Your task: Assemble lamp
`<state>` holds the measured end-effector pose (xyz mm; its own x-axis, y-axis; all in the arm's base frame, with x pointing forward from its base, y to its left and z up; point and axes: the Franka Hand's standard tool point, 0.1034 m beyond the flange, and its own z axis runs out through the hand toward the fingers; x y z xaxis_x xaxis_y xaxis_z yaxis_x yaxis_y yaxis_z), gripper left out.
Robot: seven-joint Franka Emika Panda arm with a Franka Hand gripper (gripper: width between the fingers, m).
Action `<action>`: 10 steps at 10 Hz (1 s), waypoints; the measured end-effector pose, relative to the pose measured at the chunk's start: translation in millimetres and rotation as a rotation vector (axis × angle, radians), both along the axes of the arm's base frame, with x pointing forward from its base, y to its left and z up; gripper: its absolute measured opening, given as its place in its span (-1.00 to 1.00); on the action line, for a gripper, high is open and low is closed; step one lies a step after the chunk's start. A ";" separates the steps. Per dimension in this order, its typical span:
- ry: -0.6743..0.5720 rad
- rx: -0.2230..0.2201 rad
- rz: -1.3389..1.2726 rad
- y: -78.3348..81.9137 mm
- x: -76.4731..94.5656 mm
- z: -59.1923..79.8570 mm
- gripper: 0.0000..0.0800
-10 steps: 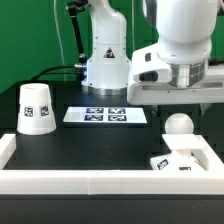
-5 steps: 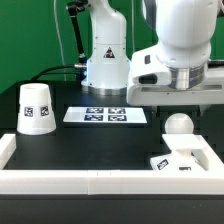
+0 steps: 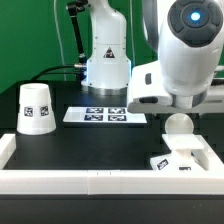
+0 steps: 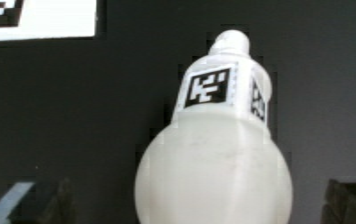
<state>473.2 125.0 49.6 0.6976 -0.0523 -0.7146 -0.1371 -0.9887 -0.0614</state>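
Observation:
The white bulb point(image 3: 178, 124) shows its ball top at the exterior view's right, just above the flat square base point(image 3: 190, 160), which lies by the white rail. In the wrist view the bulb point(image 4: 210, 150) fills the middle, with a tag on its narrow stem. My gripper point(image 4: 184, 200) is open, with a dark finger point(image 4: 22, 200) on each side of the bulb's round body and a gap to each. The cone shade point(image 3: 36, 108) stands upright at the exterior view's left, far from the gripper.
The marker board point(image 3: 105, 116) lies flat in the middle, in front of the arm's white pedestal point(image 3: 106, 60). A white rail point(image 3: 90, 180) borders the front of the black table. A tagged white corner point(image 4: 33, 20) shows in the wrist view.
The arm's wrist has turned and tilted above the bulb, so a rounded joint with a blue ring now faces the camera. The bulb, base and shade have not moved.

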 end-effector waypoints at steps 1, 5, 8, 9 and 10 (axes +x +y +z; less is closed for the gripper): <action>0.008 -0.014 -0.011 1.3 -1.8 -2.6 0.75; 0.019 -0.030 -0.016 6.2 -11.9 -12.4 0.75; 0.026 -0.034 -0.009 9.8 -19.8 -22.8 0.75; 0.024 -0.036 -0.007 11.3 -22.3 -28.7 0.75; 0.028 -0.038 -0.005 11.9 -25.3 -33.5 0.75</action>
